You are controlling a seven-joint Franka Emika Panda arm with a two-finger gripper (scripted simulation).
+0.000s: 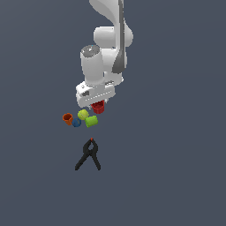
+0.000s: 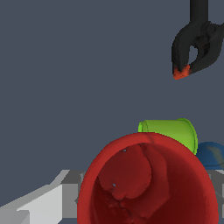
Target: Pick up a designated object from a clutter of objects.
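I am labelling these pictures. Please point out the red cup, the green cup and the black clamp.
red cup (image 2: 148, 183): wrist view, on its inner wall.
green cup (image 1: 92, 121): exterior view, on its side.
black clamp (image 1: 88, 155): exterior view, where its two handles meet.

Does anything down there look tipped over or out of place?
Yes: the green cup lies on its side among the small items, as the wrist view also shows. The red cup sits right under the pincer.
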